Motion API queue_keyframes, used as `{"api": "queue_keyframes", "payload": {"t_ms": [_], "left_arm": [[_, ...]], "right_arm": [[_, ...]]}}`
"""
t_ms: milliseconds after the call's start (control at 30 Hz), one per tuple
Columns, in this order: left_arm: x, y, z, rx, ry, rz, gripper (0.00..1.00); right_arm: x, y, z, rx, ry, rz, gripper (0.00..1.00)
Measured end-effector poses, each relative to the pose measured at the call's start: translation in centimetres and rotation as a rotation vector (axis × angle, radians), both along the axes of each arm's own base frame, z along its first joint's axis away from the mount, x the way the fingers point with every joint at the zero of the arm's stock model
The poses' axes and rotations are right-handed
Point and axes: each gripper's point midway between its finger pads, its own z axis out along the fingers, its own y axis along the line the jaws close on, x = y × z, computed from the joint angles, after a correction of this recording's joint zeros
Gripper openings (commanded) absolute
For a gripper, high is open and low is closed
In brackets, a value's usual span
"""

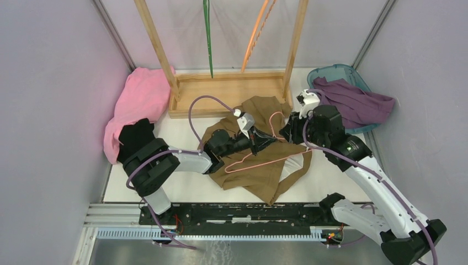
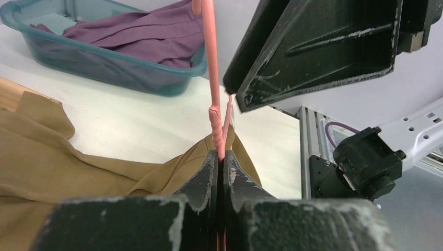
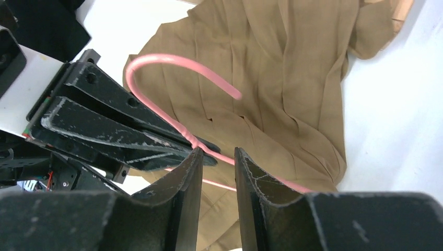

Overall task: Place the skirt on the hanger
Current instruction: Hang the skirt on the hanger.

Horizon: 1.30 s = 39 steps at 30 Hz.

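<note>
Over the brown skirt (image 1: 248, 176), left tool (image 2: 221, 157) clamped on pink hanger (image 3: 167, 58), right tool (image 3: 217, 157) narrowly parted, both arms bent inward.

Right gripper (image 3: 218, 157) jaws stand partly apart; the pink hanger (image 3: 172, 61) wire crosses the gap, above the brown skirt (image 3: 282, 78).

The skirt (image 1: 259, 174) is a plain tan-brown with no print, a paler off-white lining showing at one edge, and the hanger (image 3: 172, 57) is pale pink. The table (image 1: 325, 179) is white, the cloth (image 1: 138, 102) plain pink, the garment (image 1: 356, 99) purple, the bin (image 1: 331, 70) translucent teal. The rack (image 1: 226, 91) is light wood with a green hanger (image 1: 208, 38) and an orange hanger (image 1: 255, 38) — the left arm (image 1: 187, 160) and right arm (image 1: 381, 187) are black and white, with lilac cables.
</note>
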Motion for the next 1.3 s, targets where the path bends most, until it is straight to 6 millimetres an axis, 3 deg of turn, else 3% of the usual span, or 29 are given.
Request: {"api": "queue_keyframes", "payload": {"t_ms": [200, 600, 800, 900, 1100, 1300], "left_arm": [[-0.4, -0.6, 0.2, 0.017, -0.002, -0.012, 0.03], [-1.0, -1.4, 0.1, 0.038, -0.004, -0.029, 0.03], [-1.0, -1.4, -0.1, 0.049, -0.007, -0.028, 0.04], [-1.0, -1.4, -0.5, 0.064, 0.003, -0.027, 0.04], [-1.2, -1.4, -1.6, 0.098, 0.029, -0.031, 0.06], [-1.3, -1.2, -1.4, 0.109, 0.033, -0.029, 0.26]], "right_arm": [[0.2, 1.7, -0.8, -0.033, 0.0, 0.039, 0.35], [0.0, 2.6, -0.7, -0.066, -0.043, 0.05, 0.37], [0.5, 2.5, -1.6, -0.109, -0.034, 0.025, 0.35], [0.6, 2.4, -2.3, -0.138, -0.026, 0.011, 0.3], [0.2, 2.4, -3.5, -0.173, -0.023, 0.015, 0.02], [0.2, 1.9, -3.6, -0.204, -0.034, 0.005, 0.01]]}}
